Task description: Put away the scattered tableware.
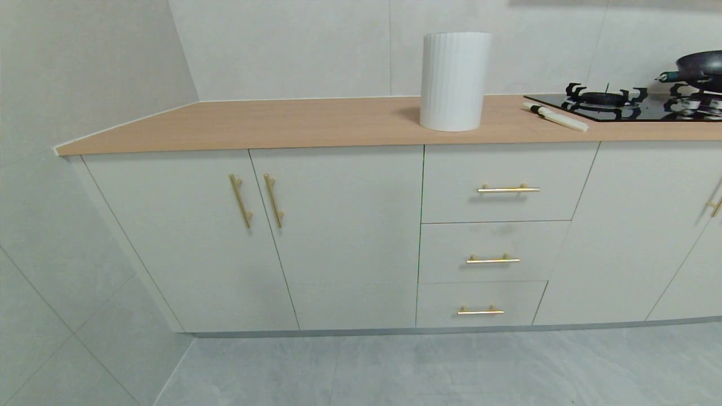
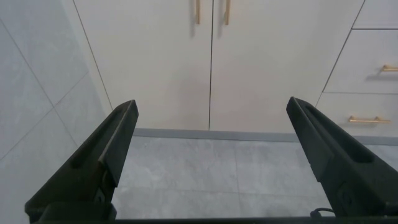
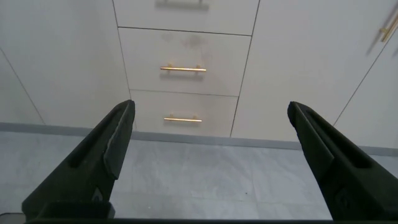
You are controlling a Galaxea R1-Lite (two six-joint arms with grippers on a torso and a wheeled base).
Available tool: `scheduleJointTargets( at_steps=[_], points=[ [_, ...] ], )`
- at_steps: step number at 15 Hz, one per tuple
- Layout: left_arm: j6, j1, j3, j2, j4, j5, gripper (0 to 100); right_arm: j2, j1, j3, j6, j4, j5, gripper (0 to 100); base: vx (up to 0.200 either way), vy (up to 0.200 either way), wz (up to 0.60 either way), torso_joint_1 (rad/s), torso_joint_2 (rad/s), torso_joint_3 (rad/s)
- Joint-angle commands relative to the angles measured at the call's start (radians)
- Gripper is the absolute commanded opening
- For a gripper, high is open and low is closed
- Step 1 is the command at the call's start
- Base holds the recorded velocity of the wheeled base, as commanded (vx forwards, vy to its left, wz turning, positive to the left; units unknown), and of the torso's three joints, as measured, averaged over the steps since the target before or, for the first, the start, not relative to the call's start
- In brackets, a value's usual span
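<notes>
One pale utensil (image 1: 555, 117) is seen lying flat on the wooden counter (image 1: 282, 121), just beside the stove (image 1: 626, 104) and near a tall white ribbed holder (image 1: 454, 82). The left gripper (image 2: 211, 109) is held low before the double cabinet doors (image 2: 211, 56), its jaws spread wide and empty. The right gripper (image 3: 211, 109) is likewise spread and empty, faced toward the lower drawers (image 3: 183, 62).
</notes>
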Motion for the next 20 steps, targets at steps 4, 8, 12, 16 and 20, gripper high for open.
scheduleJointTargets(
  at_steps=[4, 8, 12, 16, 20],
  points=[
    [-0.001, 0.000, 0.000, 0.000, 0.000, 0.000, 100, 0.003, 0.000, 0.000, 0.003, 0.000, -0.002, 100, 0.200, 0.000, 0.00, 0.004, 0.00, 0.004],
    [-0.001, 0.000, 0.000, 0.000, 0.000, 0.002, 100, 0.003, 0.000, 0.000, 0.003, 0.000, -0.002, 100, 0.200, 0.000, 0.00, 0.004, 0.00, 0.002],
    [-0.001, 0.000, 0.000, 0.000, 0.000, 0.000, 100, 0.003, 0.000, 0.000, 0.004, 0.000, -0.002, 100, 0.200, 0.000, 0.00, 0.000, 0.00, 0.001],
    [-0.001, 0.000, 0.000, 0.000, 0.000, 0.000, 100, 0.003, 0.000, 0.000, 0.004, 0.000, -0.002, 100, 0.200, 0.000, 0.00, 0.004, 0.00, -0.001],
    [-0.001, 0.000, 0.000, 0.000, 0.000, 0.000, 100, 0.003, 0.000, 0.000, 0.004, 0.000, -0.002, 100, 0.200, 0.000, 0.00, 0.006, 0.00, 0.004]
  ],
)
